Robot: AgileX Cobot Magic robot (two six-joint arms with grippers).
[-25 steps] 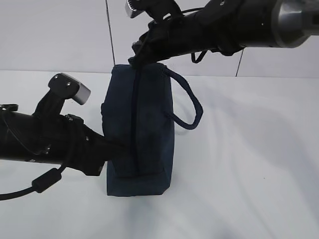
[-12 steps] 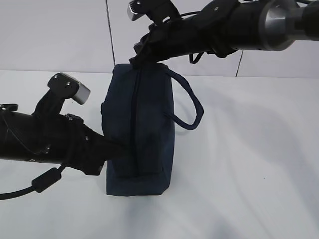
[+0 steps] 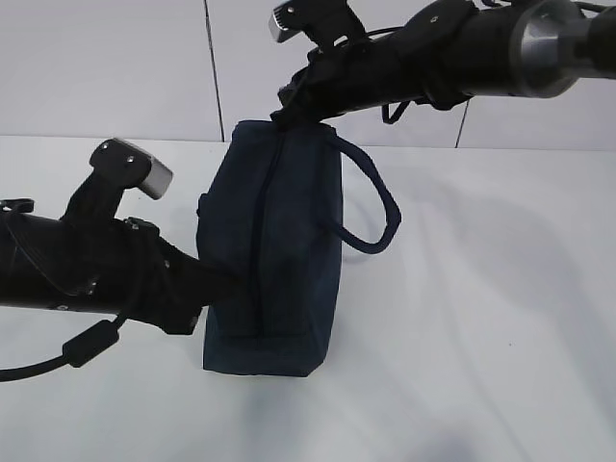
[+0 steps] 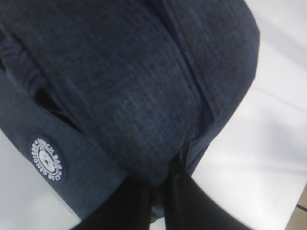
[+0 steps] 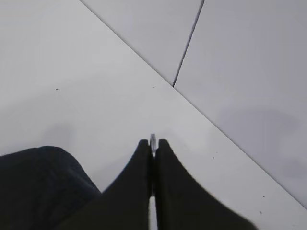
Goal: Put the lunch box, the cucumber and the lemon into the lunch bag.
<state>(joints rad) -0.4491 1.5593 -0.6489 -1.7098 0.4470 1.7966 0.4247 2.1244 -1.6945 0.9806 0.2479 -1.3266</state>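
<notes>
On table (image 3: pixel 500 318), zipped lunch bag (image 3: pixel 274 241), contents hidden

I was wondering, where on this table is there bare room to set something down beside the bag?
Bare tabletop lies right of the lunch bag, beyond its looped handle, and in front of the bag's near end. It is crowded left of the bag, where the left gripper pinches its fabric, and over its far end, where the right gripper holds the metal pull.
</notes>
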